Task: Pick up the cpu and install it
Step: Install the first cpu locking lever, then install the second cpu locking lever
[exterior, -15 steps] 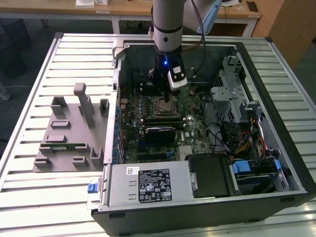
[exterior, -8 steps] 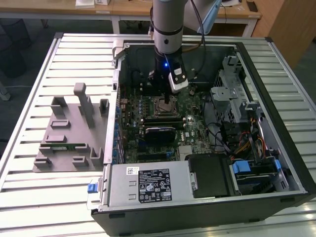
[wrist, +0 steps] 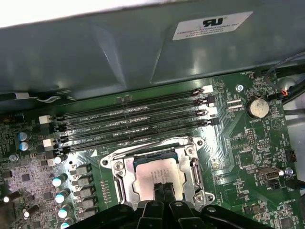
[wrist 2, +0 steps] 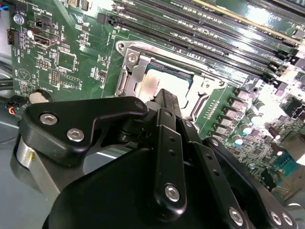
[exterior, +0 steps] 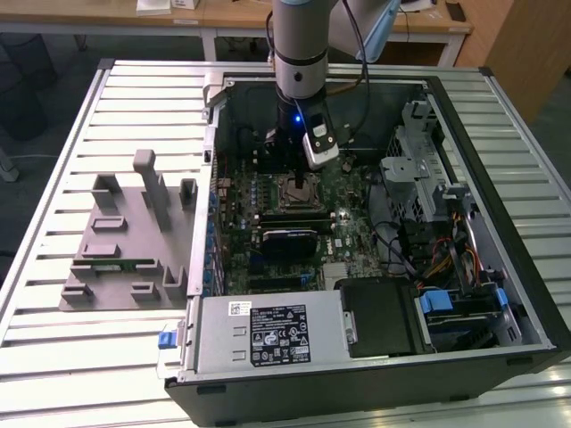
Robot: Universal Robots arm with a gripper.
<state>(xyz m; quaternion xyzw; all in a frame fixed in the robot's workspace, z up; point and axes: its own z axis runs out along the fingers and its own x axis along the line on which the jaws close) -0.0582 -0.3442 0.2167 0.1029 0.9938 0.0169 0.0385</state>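
Note:
The cpu (wrist: 155, 172), a flat square chip with a pale silver top, lies inside the open metal socket frame (wrist: 119, 176) on the green motherboard (wrist 2: 71, 52). In both wrist views my gripper (wrist: 162, 188) stands right over it, its two slim black fingertips pressed together and empty, covering the chip's near edge. I cannot tell whether the tips touch the chip. In the second wrist view the cpu (wrist 2: 159, 83) shows just beyond the gripper (wrist 2: 166, 94). From the exterior view the arm reaches straight down into the open computer case, with the gripper (exterior: 297, 174) over the socket (exterior: 300, 190).
Several black memory slots (wrist: 133, 124) run beside the socket, and a coin battery (wrist: 257, 107) sits near them. The case wall (wrist: 143, 52) rises behind. A power supply box (exterior: 268, 334), drive cage (exterior: 419, 169) and cables (exterior: 446, 259) crowd the case. A grey fixture (exterior: 125, 259) rests on the table.

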